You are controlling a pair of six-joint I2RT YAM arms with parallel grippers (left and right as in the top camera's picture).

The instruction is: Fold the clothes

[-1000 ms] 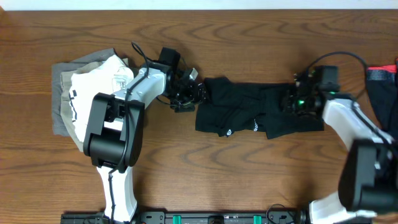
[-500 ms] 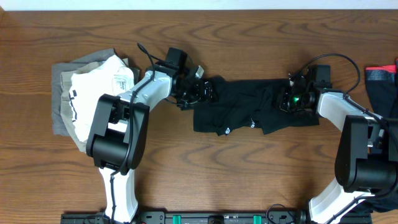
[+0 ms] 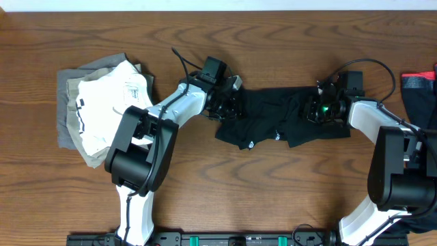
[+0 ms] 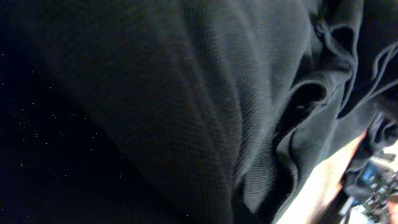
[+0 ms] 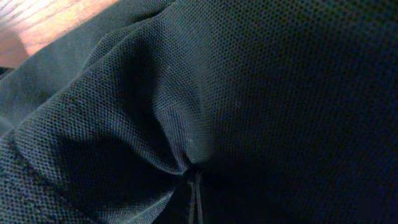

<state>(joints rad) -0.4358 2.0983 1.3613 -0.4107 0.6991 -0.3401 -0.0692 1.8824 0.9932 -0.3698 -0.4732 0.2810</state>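
Both left pincer [image 3: 229, 106] and right pincer [image 3: 316, 109] seemingly on black garment [image 3: 270, 117].

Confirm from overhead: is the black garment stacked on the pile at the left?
No, the black garment lies on the wooden table mid-frame, apart from the white-and-beige pile at the left.

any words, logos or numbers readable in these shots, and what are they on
No text can be read.
Black mesh garment: two small white marks near its lower edge, too small to read.
White folded garment: grey print, too blurred to read.
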